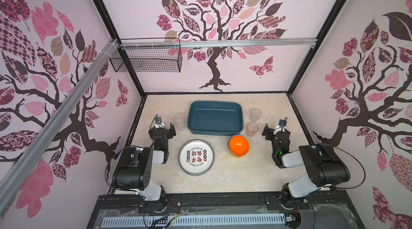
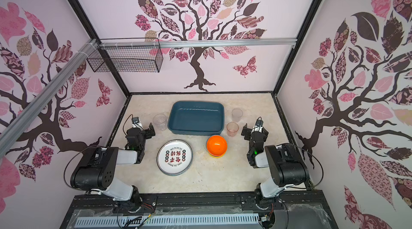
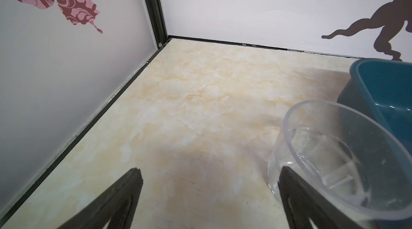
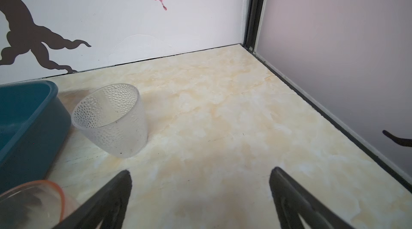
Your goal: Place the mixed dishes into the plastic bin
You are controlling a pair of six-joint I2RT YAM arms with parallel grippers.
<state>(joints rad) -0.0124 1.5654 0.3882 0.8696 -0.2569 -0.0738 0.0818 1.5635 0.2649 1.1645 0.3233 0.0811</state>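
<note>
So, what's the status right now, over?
Left end effector, right end effector open, empty. Bin empty; plates, bowls, cups outside. Nothing blocking.

Both top views look down over the whole table; wrist views skim it closely, facing rearward.

Legend. In a top view we mark a black wire basket at eleven o'clock, hung from a silver rail that crosses the back wall. A tree decal fills that wall at twelve o'clock, and a butterfly sits at two o'clock from its roots. We find more trees at nine o'clock and three o'clock. The beige marbled tabletop lies centre, and a grey slotted strip runs along six o'clock.
</note>
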